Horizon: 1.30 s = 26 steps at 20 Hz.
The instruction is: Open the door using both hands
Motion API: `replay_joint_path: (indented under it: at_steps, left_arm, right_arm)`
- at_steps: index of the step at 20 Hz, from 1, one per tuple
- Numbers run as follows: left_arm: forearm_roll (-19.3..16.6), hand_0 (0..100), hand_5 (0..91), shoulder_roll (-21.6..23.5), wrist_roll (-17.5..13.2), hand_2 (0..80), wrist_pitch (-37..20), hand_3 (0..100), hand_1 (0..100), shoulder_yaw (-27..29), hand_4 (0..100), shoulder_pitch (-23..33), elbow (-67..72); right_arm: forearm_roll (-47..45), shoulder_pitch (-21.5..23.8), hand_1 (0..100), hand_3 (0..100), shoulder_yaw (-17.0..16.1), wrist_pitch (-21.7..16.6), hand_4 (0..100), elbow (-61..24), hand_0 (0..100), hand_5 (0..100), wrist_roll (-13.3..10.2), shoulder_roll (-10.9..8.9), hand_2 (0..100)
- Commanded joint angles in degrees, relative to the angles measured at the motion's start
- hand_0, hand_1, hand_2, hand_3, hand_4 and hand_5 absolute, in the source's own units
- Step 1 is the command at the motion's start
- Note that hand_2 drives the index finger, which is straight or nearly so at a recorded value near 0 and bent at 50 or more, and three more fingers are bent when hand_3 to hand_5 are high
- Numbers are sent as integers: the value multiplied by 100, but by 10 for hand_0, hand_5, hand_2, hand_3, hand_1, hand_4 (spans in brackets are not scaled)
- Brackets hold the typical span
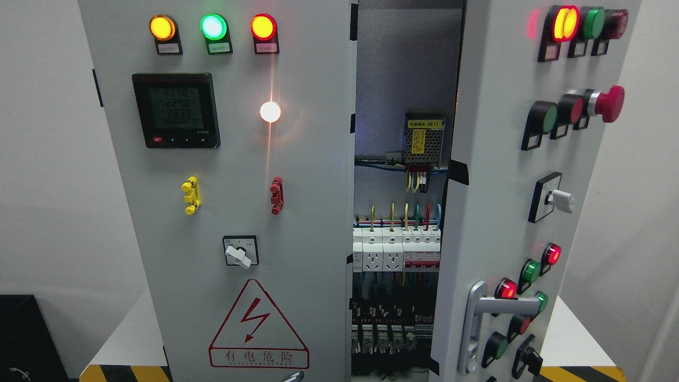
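A grey electrical cabinet fills the head view. Its left door [297, 159] stands about flush, carrying three lit lamps, a digital meter [176, 110], a rotary switch [240, 251] and a red warning triangle [258, 329]. The right door [493, 201] is swung outward, so I see it at an angle. A silver lever handle [480, 313] sits low on it among coloured buttons. Between the doors a gap shows the interior with white breakers [395, 249] and wiring. A small silver piece [293, 376] peeks in at the bottom edge; I cannot tell what it is. My right hand does not show.
A red emergency stop button [610, 103] and a white knob [559, 200] stick out from the right door. The cabinet stands on a white base [127, 339] with yellow-black striped edging. A black box [26, 339] sits at lower left. White walls lie on both sides.
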Motion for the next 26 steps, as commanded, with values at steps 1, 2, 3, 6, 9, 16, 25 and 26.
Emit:
replay_joint_path:
  at_steps: [1,2,3,6,9,16,25,26]
  left_arm:
    - [902,0,0,694,-3,0,130,0,0,-652,0,-1347,-243]
    - [1060,0,0,843,-3,0,130,0,0,-678,0,-1558,-243]
    - [1305,0,0,993,-3,0,148,0,0,-696,0,-1796,-234]
    - [2201,0,0,1353,-3,0,262,0,0,-845,0,-2516,-181]
    - [2922,0,0,1644,-3,0,279,0,0,-1292,0,-3394,38]
    - [3750,0,0,1645,-12,0,561,0,0,-1934,0,-4846,372]
    - [5113,0,0,1215,-12,0,965,0,0,-2567,0,-6130,908]
    - [5139,0,0,1162,-12,0,965,0,0,-2673,0,-6253,961]
  right_arm:
    - [0,-1,0,0,0,1,0,0,0,0,4,0,0]
    - [0,-1,0,0,0,1,0,0,0,0,4,0,0]
    - [0,-1,0,0,0,1,0,0,0,0,4,0,0]
    - [0,-1,0,0,0,1,0,0,0,0,4,0,0]
    - [0,-1,0,0,0,1,0,0,0,0,4,0,0]
    - [0,-1,0,0,0,1,0,0,0,0,4,0,0]
    - [0,-1,0,0,0,1,0,0,0,0,4,0,0]
    - [0,-1,0,0,0,1,0,0,0,0,4,0,0]
